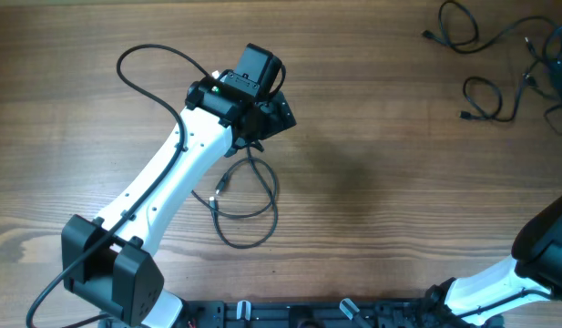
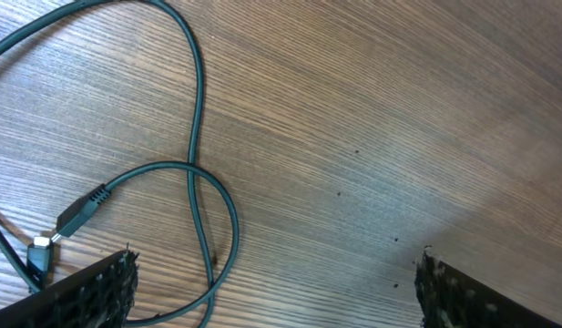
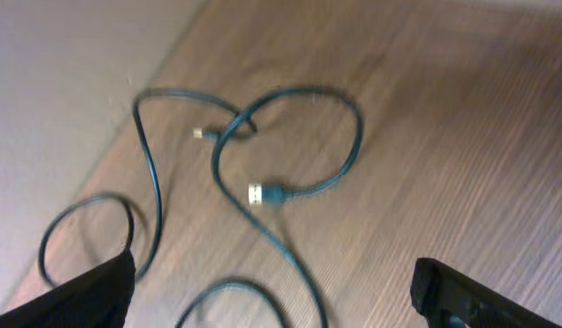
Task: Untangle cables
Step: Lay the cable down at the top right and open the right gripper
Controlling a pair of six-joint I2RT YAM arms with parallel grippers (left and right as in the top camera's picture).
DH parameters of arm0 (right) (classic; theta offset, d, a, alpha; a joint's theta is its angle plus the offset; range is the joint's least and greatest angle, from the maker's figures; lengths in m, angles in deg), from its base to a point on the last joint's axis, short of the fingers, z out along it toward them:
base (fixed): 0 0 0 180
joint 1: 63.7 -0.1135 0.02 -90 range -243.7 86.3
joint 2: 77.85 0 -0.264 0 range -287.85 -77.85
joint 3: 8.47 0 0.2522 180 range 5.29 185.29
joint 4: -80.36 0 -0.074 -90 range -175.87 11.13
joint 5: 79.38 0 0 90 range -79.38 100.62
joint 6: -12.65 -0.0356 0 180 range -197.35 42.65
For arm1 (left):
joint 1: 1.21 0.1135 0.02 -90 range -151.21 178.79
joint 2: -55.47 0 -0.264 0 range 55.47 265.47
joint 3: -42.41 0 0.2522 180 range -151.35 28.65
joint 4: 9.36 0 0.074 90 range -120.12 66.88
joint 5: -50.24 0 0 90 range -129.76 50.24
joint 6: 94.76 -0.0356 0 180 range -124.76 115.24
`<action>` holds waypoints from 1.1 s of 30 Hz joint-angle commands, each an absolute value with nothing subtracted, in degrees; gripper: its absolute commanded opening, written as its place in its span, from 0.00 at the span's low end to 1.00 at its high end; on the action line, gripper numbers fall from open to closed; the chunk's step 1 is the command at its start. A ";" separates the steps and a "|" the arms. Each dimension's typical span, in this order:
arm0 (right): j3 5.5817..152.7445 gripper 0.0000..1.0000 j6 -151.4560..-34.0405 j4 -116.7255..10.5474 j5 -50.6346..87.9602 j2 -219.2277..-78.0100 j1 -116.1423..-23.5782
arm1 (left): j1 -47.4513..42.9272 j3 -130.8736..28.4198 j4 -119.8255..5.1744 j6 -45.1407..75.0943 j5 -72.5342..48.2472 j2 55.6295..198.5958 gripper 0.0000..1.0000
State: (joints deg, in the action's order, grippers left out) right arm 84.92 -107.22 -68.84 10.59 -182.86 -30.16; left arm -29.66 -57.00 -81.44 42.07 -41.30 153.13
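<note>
- Left arm (image 1: 171,173) reaches from the near-left corner toward the middle of the wooden worktop (image 1: 381,182).
- Left gripper (image 2: 276,269): jaws set wide, one finger at each lower corner of the left wrist view, with wood grain showing between them. It grips no cord.
- Near cable (image 2: 201,100): lies flat on the worktop just below the left gripper. It crosses itself more than once to make a loose loop.
- One end plug (image 2: 77,217) points to the lower left, close to the left finger (image 2: 89,292) but not touching it.
- In the overhead view this cable trails from under the wrist toward the arm's base side.
- Far cables (image 1: 504,64): a loose cluster at the upper right corner of the worktop, well apart from the near cable. Several loops overlap there.
- The right wrist view is blurred, so I cannot tell how many cords cross. A silvery-tipped plug (image 3: 260,193) sits mid-cluster.
- Right gripper (image 3: 273,273): jaws wide apart, above the worktop just short of the far cables and touching none.
- Right arm (image 1: 545,246) shows at the near-right edge.
</note>
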 commanded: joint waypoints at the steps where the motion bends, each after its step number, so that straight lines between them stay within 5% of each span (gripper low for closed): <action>1: 85.18 1.00 -112.05 -65.14 14.87 -182.66 -30.51 | -29.77 -56.73 -81.42 42.18 -40.86 153.90 1.00; 13: 85.14 0.99 -113.56 -56.75 13.32 -192.76 -34.88 | -29.77 -56.73 -81.38 42.20 -40.86 153.90 1.00; 17: 85.08 0.82 -114.93 -53.95 13.67 -192.78 -36.78 | -29.77 -56.73 -80.66 42.20 -40.84 153.90 1.00; 19: 85.08 0.62 -114.95 -53.10 13.65 -192.78 -37.89 | -29.77 -56.73 -80.75 42.20 -40.84 153.90 1.00; 23: 85.08 0.43 -115.06 -52.51 13.01 -192.78 -38.83 | -29.77 -56.73 -80.81 42.20 -40.84 153.90 1.00; 33: 81.38 0.44 -119.52 -56.27 12.01 -192.78 -38.99 | -29.77 -56.73 -80.79 42.20 -40.84 153.90 1.00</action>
State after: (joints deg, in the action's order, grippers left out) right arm 82.02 -117.95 -55.64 12.90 -192.72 -38.66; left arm -29.66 -57.00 -80.75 42.07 -41.30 153.18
